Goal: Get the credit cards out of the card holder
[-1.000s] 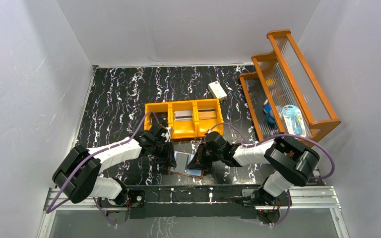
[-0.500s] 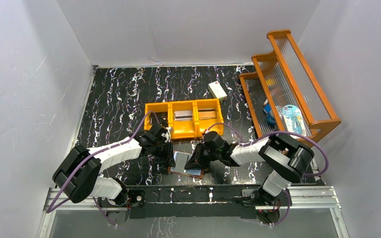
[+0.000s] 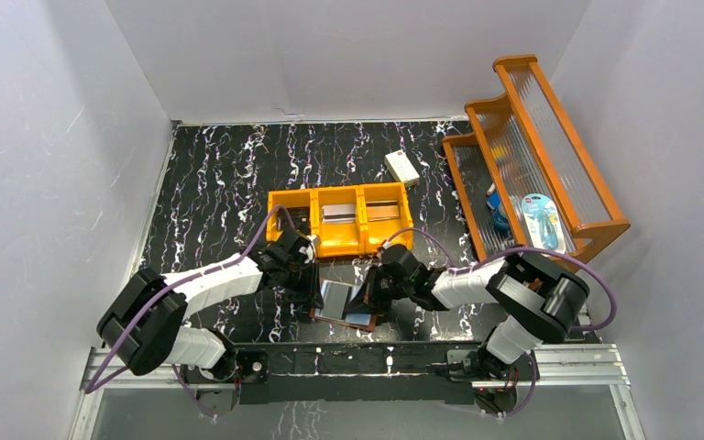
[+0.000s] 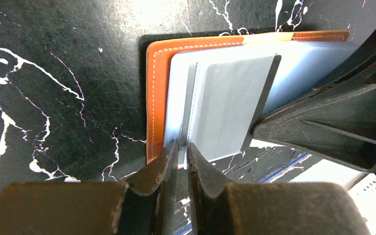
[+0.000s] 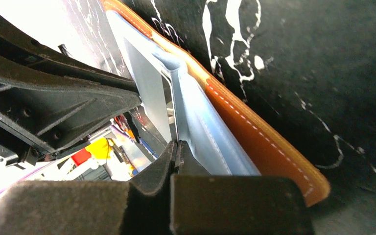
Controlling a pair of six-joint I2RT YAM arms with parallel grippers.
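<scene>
The card holder (image 3: pixel 339 320), a brown wallet, lies open near the front edge, with its pale blue-grey inner faces up; it also shows in the left wrist view (image 4: pixel 156 98) and the right wrist view (image 5: pixel 254 137). A grey credit card (image 4: pixel 225 103) stands partly out of its sleeve, and it also shows in the right wrist view (image 5: pixel 149 93). My left gripper (image 4: pixel 182 147) is shut on the thin edge of the wallet's inner sleeve, at the wallet's left (image 3: pixel 314 295). My right gripper (image 5: pixel 176 146) is shut on the card's edge, at the wallet's right (image 3: pixel 365 301).
An orange three-compartment tray (image 3: pixel 340 244) stands just behind the wallet, with cards lying in it. A cream-white box (image 3: pixel 401 167) lies further back. An orange rack (image 3: pixel 550 137) stands at the right. Both grippers crowd the wallet.
The right wrist has shifted slightly at the wallet's right side. The left arm and the wallet have not visibly moved.
</scene>
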